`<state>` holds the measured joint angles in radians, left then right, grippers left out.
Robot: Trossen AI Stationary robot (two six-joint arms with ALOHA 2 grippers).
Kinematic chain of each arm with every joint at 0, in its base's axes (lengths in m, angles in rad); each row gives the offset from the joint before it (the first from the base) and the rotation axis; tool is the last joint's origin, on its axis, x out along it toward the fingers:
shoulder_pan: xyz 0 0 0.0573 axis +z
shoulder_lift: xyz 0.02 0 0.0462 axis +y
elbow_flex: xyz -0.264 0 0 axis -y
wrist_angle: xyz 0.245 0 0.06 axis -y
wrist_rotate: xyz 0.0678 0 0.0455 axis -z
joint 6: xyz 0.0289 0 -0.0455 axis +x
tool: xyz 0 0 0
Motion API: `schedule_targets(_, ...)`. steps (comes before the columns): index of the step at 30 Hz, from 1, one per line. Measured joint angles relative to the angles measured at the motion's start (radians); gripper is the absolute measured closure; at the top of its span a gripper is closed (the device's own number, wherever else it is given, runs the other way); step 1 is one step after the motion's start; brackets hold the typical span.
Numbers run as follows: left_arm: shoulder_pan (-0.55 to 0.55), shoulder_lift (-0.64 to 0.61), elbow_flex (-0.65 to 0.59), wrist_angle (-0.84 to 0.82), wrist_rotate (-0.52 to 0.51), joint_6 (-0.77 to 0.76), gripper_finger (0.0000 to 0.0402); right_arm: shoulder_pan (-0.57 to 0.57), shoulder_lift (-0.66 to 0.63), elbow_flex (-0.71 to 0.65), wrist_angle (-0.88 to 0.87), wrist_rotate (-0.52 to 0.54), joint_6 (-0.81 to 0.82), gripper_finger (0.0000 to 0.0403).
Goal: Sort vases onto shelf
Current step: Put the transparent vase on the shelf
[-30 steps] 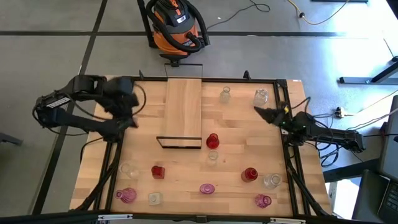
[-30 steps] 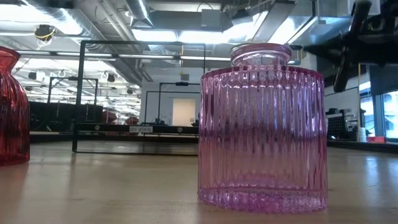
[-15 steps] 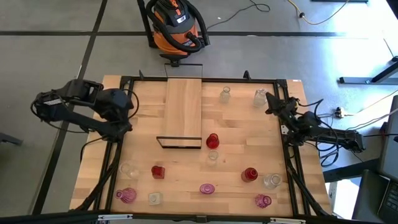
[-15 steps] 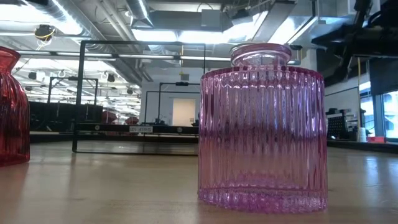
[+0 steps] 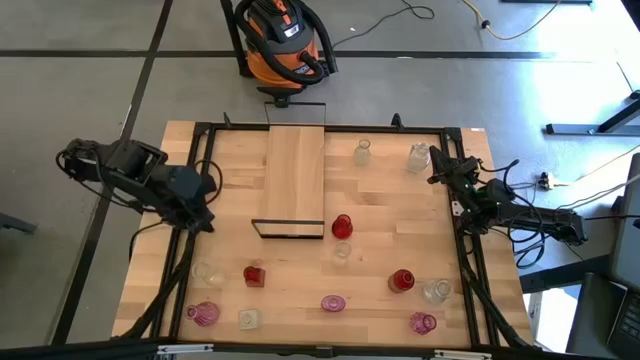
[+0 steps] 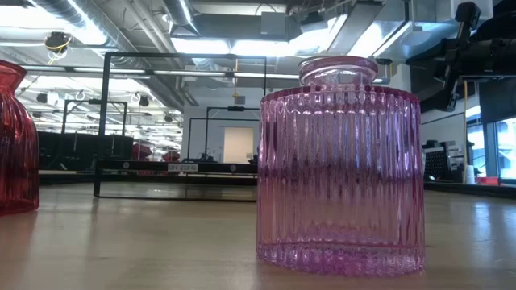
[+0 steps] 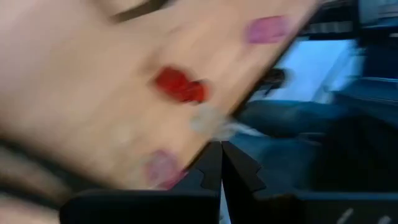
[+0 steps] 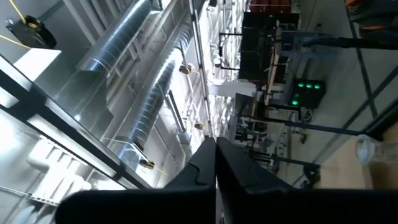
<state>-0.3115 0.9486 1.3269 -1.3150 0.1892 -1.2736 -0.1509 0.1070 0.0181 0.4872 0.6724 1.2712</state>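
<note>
In the high view the shelf (image 5: pixel 295 175) is a light plank with a black frame at its near end, lying on the table's far middle. Vases stand upright around it: two clear ones (image 5: pixel 363 151) (image 5: pixel 419 156) at the far right and a red one (image 5: pixel 342 226) by the shelf's near end. Several red, pink and clear ones stand along the near side. The low view has a ribbed pink vase (image 6: pixel 340 165) close up and a red vase (image 6: pixel 16 141) at the left. My left gripper (image 5: pixel 205 190) (image 7: pixel 221 163), shut, hangs over the left edge. My right gripper (image 5: pixel 437 162) (image 8: pixel 215 155), shut, points up beside the far-right clear vase.
A black rail frame (image 5: pixel 330 129) runs round the tabletop. An orange shop vacuum (image 5: pixel 283 40) stands on the floor beyond the far edge. Bare wood lies between the shelf and the right-hand vases. The right arm (image 6: pixel 468 56) shows dark at the low view's upper right.
My left arm has moved a little toward the near side along the left edge. My right gripper has swung from pointing left over the table toward the far right corner and tipped upward. No vase has moved.
</note>
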Motion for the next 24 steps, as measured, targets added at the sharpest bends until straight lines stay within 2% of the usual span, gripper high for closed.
schedule_targets(6, -0.14, 0.003, -0.106, 0.39, -0.061, -0.06, 0.0401, 0.0, 0.0, 0.0, -0.019, -0.001, 0.0, 0.0402)
schedule_targets(10, -0.194, 0.032, -0.147, 0.54, -0.069, -0.092, 0.0401, 0.0, 0.0, 0.0, -0.02, -0.001, -0.001, 0.0402)
schedule_targets(13, -0.208, 0.058, -0.149, 0.571, -0.083, -0.127, 0.0401, 0.0, 0.0, 0.0, -0.02, 0.0, -0.027, 0.0402)
schedule_targets(24, -0.209, 0.091, -0.15, 0.577, -0.152, -0.079, 0.0401, 0.0, 0.0, 0.0, -0.014, 0.068, -0.073, 0.0402)
